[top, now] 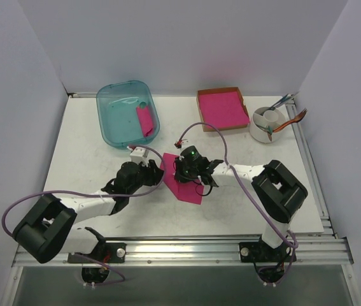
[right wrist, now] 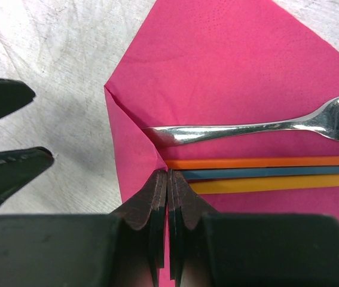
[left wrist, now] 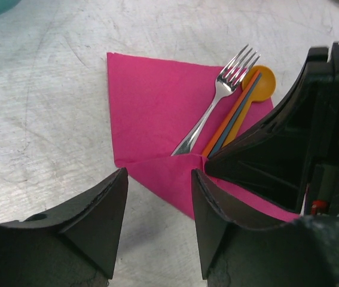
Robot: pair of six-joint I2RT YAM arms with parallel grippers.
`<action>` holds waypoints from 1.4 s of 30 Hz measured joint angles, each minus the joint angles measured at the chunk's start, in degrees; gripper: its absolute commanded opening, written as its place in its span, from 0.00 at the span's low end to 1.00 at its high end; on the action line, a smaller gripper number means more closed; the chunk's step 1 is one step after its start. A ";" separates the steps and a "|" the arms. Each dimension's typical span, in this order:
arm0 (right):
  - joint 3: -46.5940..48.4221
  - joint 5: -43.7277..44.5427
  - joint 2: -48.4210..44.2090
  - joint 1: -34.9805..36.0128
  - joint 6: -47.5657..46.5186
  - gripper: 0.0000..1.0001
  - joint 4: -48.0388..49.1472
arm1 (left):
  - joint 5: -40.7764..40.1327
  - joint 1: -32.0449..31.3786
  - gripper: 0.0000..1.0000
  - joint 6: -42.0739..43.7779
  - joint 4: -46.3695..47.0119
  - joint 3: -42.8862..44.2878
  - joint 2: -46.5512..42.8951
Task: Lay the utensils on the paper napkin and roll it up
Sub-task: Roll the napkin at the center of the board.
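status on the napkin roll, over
Left gripper open beside the folded corner. Right gripper shut, tips at that fold. Fork and orange spoon side by side on the pink napkin, handle ends at the fold. Nothing seen in the way.

The fork (left wrist: 217, 101) and spoon (left wrist: 262, 84) lie on the pink napkin (left wrist: 151, 104).

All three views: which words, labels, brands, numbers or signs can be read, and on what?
None can be read in any view.
The napkin, fork and spoon bear no print; the cardboard box and white cup show none either.
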 measured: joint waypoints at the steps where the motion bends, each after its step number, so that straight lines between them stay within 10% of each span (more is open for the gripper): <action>1: -0.11 -0.17 0.00 -0.17 0.00 0.01 0.09 | 0.24 -0.17 0.56 0.31 1.46 -0.42 0.85; 42: -0.83 -5.99 0.02 -3.41 0.28 0.02 1.11 | 9.03 -4.17 0.69 20.68 28.17 -3.72 22.25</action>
